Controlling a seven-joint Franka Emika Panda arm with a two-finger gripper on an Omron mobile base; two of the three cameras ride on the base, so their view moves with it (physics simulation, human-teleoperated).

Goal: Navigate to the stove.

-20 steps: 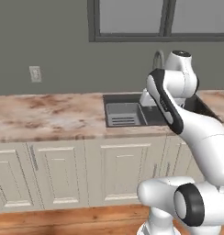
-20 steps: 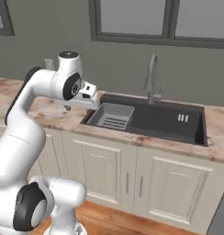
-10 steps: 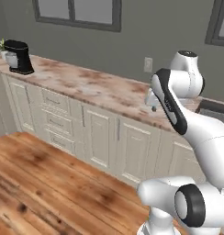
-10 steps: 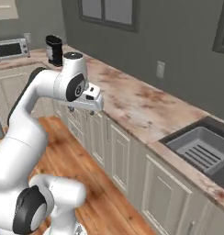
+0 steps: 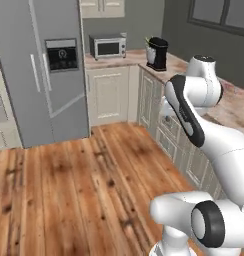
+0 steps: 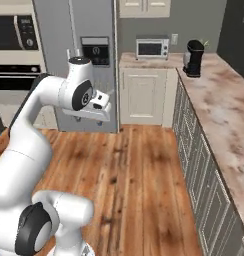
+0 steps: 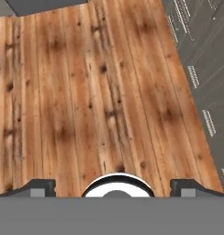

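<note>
Hand view: my fingers (image 7: 114, 186) hung spread, holding nothing, above the wooden floor (image 7: 100, 101).
No stove was visible; I judged clipping the counter (image 6: 219, 105) while driving the main risk.

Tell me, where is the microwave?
The microwave sits on the counter in the far corner, between the grey fridge and the black coffee maker.

- The arm (image 6: 29, 150) rises from the base, bends at the elbow, and folds forward.
- Its gripper (image 6: 89, 119) hangs pointing down over the wooden floor (image 7: 104, 101).
- The fingertips (image 7: 38, 187) sit wide apart, with nothing between them.
</note>
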